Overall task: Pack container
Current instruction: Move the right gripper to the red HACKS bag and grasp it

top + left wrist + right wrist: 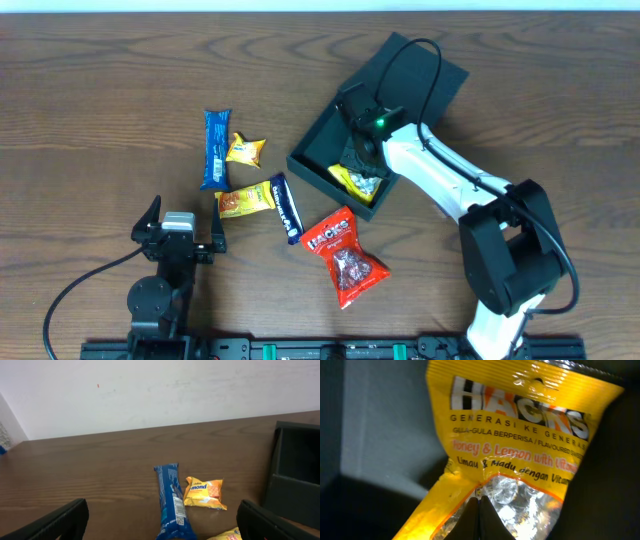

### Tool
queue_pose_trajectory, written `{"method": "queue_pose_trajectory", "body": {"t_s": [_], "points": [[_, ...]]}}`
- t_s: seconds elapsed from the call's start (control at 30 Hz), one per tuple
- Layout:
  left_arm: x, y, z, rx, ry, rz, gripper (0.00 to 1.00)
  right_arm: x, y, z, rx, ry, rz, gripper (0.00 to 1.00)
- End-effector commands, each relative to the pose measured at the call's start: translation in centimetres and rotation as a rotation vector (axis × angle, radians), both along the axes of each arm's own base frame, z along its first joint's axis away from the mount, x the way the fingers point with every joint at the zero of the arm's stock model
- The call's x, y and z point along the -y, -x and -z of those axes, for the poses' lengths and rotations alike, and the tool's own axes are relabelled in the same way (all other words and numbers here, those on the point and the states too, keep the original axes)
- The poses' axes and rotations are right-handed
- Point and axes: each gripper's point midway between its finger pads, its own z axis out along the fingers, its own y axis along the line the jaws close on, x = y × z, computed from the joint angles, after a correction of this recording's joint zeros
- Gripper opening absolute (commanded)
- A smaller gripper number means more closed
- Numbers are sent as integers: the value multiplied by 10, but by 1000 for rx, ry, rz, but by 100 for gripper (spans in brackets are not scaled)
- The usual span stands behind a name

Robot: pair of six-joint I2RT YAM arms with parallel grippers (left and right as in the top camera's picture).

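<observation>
Where the right gripper (365, 150) sits in the box (312, 165) at mid-right, we see the yellow packet (360, 183) directly under it; left gripper (180, 232) is well apart. Left wrist: jaws wide, empty, box at right. Right wrist: fingers (470, 522) pinched closed on yellow packet.

White arm (440, 172), black joints (510, 250), green light (380, 123), black cables (62, 295)

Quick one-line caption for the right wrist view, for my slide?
Right claw shut on the yellow Hacks honey-and-lemon packet, inside the dark container.
</observation>
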Motion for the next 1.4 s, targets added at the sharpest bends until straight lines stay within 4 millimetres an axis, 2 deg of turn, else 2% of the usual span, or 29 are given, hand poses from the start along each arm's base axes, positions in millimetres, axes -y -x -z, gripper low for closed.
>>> {"method": "queue_pose_trajectory", "body": {"t_s": [0.0, 0.2, 0.37, 0.53, 0.63, 0.7, 0.83, 1.03, 1.27, 1.37], "points": [[-4, 1, 18, -59, -1, -23, 95, 0, 2, 14, -18, 28, -27, 2], [-4, 1, 19, -59, -1, -23, 95, 0, 4, 24, -36, 40, -34, 2], [-4, 1, 18, -59, -1, -23, 95, -2, 1, 17, -20, 31, -34, 2], [-4, 1, 19, -59, -1, -23, 95, -5, -5, -14, 43, 2, -56, 2], [-4, 1, 19, -59, -2, -23, 95, -5, -5, -45, 95, -23, -65, 2], [-4, 1, 19, -59, -2, -23, 95, -3, 3, -64, 110, -32, -69, 2], [-4, 1, 18, -59, -1, -23, 95, 3, 26, -85, 87, -20, -95, 2], [-4, 1, 19, -59, -2, -23, 95, -13, 66, -113, 100, 27, -356, 1], [-4, 1, 18, -59, -1, -23, 95, -37, 120, -120, 65, 102, -698, 2], [-4, 1, 19, -59, -1, -23, 95, -36, 131, -117, 45, 141, -741, 2]]}}
